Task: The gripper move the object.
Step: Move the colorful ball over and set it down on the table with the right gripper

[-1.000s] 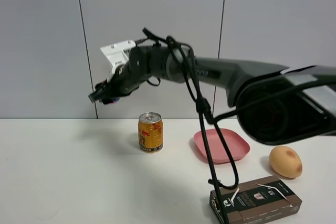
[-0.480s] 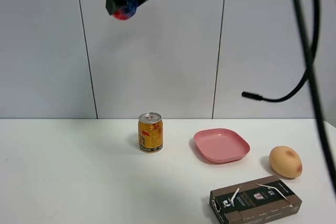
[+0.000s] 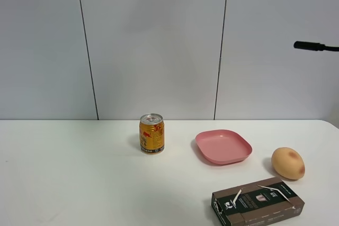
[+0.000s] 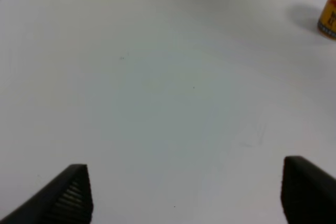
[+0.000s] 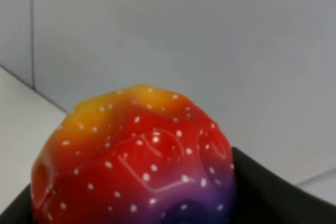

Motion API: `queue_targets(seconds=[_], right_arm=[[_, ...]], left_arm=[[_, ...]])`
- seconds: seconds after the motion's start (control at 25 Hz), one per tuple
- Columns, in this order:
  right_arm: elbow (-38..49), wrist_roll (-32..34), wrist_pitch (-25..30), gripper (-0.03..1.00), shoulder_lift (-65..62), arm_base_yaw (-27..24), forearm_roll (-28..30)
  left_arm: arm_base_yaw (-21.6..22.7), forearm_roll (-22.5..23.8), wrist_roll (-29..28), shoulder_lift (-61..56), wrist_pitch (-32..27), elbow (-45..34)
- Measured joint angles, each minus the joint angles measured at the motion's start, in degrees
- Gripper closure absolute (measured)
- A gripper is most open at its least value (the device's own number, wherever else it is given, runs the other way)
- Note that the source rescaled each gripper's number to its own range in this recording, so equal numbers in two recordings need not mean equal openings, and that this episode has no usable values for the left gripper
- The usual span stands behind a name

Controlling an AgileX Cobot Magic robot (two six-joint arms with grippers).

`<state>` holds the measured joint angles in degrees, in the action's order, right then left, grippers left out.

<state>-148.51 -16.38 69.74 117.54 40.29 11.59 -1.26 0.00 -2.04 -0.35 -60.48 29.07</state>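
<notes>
Pinching ball [image 5: 134, 156] | right tool [image 5: 139, 203], high above can [image 3: 152, 134] | left tool [image 4: 186, 198] spread over table [image 4: 157, 77]

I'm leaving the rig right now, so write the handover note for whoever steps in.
Right gripper: shut on the ball, dark fingers on either side of it.
Left gripper: open, holding nothing, over the table.
Ball: in the air, at the top edge of the high view, roughly above the can; pink plate to the can's right.
Done: ball grasped and off the table.
Left: set it down; the target is not shown.
</notes>
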Motion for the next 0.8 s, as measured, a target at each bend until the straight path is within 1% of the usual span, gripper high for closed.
queue_targets(seconds=[0.16, 0.32, 0.44, 0.56, 0.64, 0.72, 0.8], right_arm=[[0.00, 1.89, 0.10, 0.96, -2.22, 0.00, 0.73], [-0.03, 1.95, 0.24, 0.96, -5.67, 0.00, 0.87], [2.81, 1.95, 0.24, 0.96, -10.01, 0.00, 2.94], [11.21, 1.89, 0.14, 0.96, -15.33, -0.20, 7.01], [18.05, 3.04, 0.13, 0.96, -18.95, -0.92, 8.31], [26.03, 5.77, 0.13, 0.96, -23.02, -2.35, 8.36], [33.84, 9.88, -0.08, 0.96, -27.05, -4.79, 8.24]], left_arm=[[0.00, 0.00, 0.00, 0.00, 0.00, 0.00], [0.00, 0.00, 0.00, 0.00, 0.00, 0.00], [0.00, 0.00, 0.00, 0.00, 0.00, 0.00], [0.00, 0.00, 0.00, 0.00, 0.00, 0.00], [0.00, 0.00, 0.00, 0.00, 0.00, 0.00], [0.00, 0.00, 0.00, 0.00, 0.00, 0.00], [0.00, 0.00, 0.00, 0.00, 0.00, 0.00]])
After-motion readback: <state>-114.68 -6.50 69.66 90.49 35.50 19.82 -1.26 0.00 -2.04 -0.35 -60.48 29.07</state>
